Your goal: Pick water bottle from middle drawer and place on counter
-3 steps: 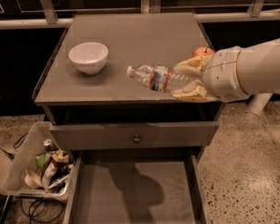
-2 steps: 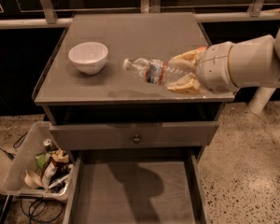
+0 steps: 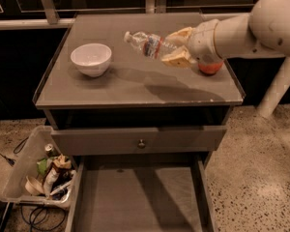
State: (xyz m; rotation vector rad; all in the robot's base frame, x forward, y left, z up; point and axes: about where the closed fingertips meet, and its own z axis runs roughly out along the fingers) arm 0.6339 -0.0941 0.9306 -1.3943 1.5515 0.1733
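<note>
The gripper (image 3: 168,48) is seen to the right of the white bowl (image 3: 91,58), over the counter (image 3: 111,90), and is clenched on the base end of the water bottle (image 3: 146,43). The bottle is held lying nearly level, its white cap pointed towards the bowl. It appears to be carried clear of the surface, since a shadow is cast on the counter below it, to the right of the bowl.

The bottle is judged to be light and thin-walled, so it may give under a hard squeeze. Its smooth plastic may also slip. A hold across the ribbed body or the label band is judged surer than one at the cap.

The counter is flat and grey, with bare room left between bowl and bottle. An orange object (image 3: 209,68) is partly hidden behind the wrist, further right of the bowl. Below the bowl, the drawer front (image 3: 96,141) with its knob is seen shut. Beneath that, the middle drawer (image 3: 140,197) is pulled open. A bin of clutter (image 3: 41,173) stands on the speckled floor (image 3: 261,168), below and left of the bowl.
</note>
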